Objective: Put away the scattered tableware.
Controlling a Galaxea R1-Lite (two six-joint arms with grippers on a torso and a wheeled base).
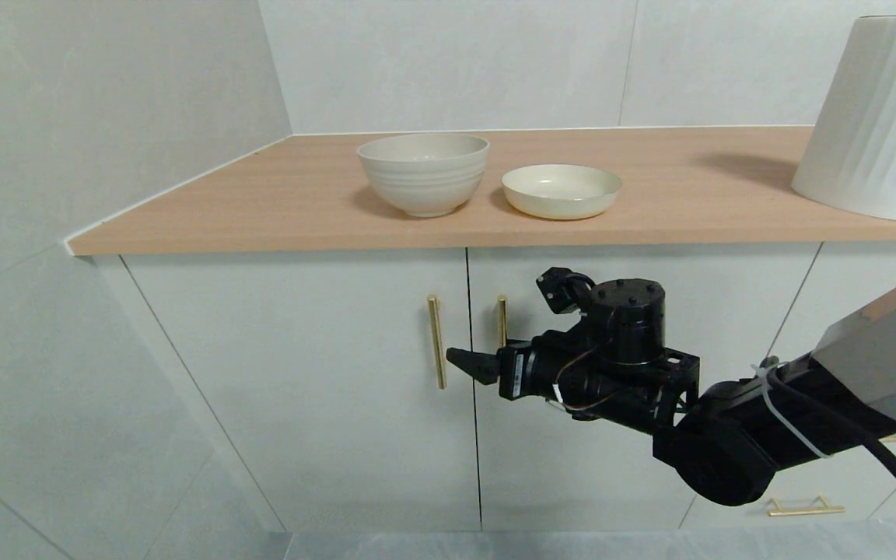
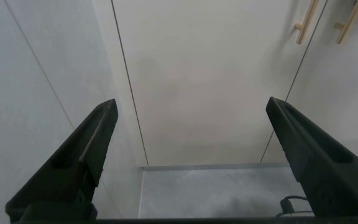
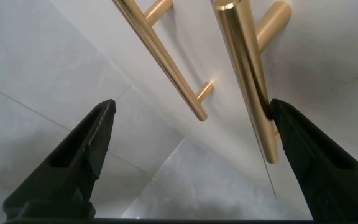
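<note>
A deep cream bowl (image 1: 423, 173) and a shallow cream dish (image 1: 561, 190) stand side by side on the wooden counter (image 1: 277, 210). Below them are two white cabinet doors with upright gold handles, one on the left door (image 1: 437, 342) and one on the right door (image 1: 502, 317). My right gripper (image 1: 465, 363) is in front of the doors at handle height, pointing at the gap between the handles. In the right wrist view the gripper (image 3: 191, 162) is open, and the nearer gold handle (image 3: 247, 81) lies just inside one finger (image 3: 316, 168). My left gripper (image 2: 191, 162) is open and holds nothing, low before a cabinet door.
A tall white ribbed container (image 1: 880, 117) stands on the counter at the right. Tiled walls close the corner at the left. A horizontal gold handle (image 1: 804, 509) sits low on the right. In the left wrist view, grey floor (image 2: 216, 193) lies below the doors.
</note>
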